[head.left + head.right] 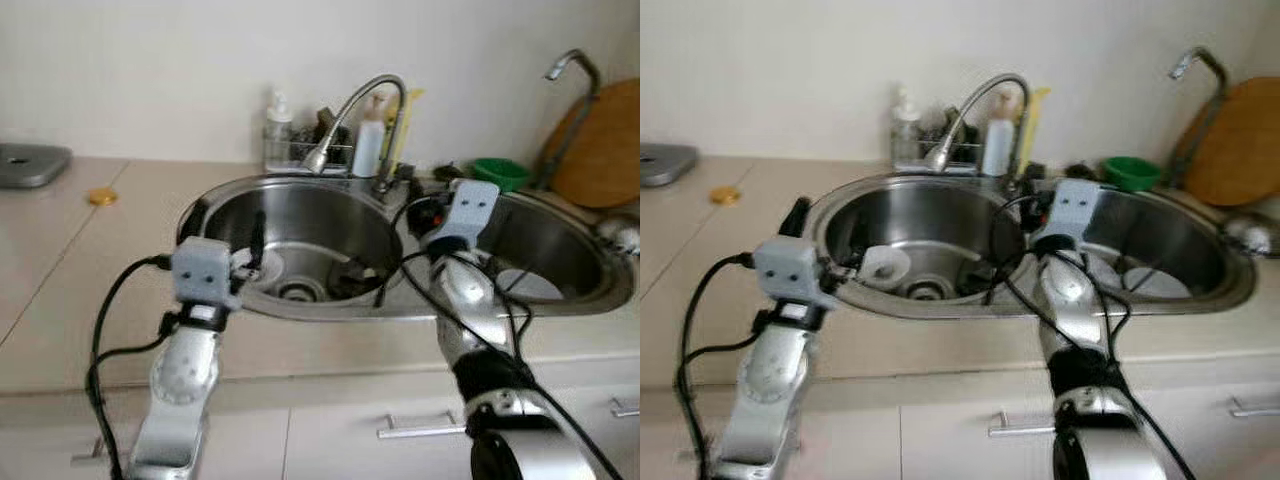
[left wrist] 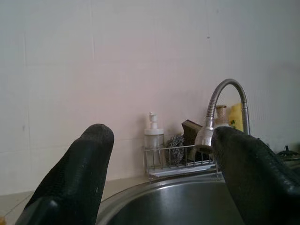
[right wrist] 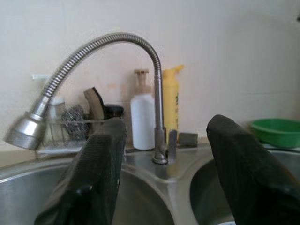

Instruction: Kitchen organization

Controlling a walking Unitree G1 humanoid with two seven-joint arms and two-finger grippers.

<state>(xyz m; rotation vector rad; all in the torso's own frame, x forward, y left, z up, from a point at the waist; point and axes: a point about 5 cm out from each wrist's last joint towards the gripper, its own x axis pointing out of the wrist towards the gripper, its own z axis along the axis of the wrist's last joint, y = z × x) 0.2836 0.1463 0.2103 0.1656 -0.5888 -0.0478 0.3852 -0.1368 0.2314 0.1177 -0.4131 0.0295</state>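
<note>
A steel double sink (image 1: 300, 310) is set into the beige counter. Its left basin holds a white cup-like item (image 1: 885, 265) and a dark object (image 1: 350, 275) near the drain (image 1: 297, 290). A white plate (image 1: 1155, 282) lies in the right basin. My left gripper (image 2: 164, 136) hangs open over the left basin's near-left rim, nothing between its fingers (image 2: 79, 183). My right gripper (image 3: 168, 126) is open and empty above the divider between the basins, facing the base of the curved faucet (image 3: 157, 93).
A wire rack (image 1: 300, 152) with soap bottles and scrubbers stands behind the sink. A green bowl (image 1: 500, 172) and a wooden cutting board (image 1: 605, 145) are at back right. A yellow lid (image 1: 101, 197) and a grey object (image 1: 30, 163) lie on the left counter. Drawer handles (image 1: 415, 430) sit below.
</note>
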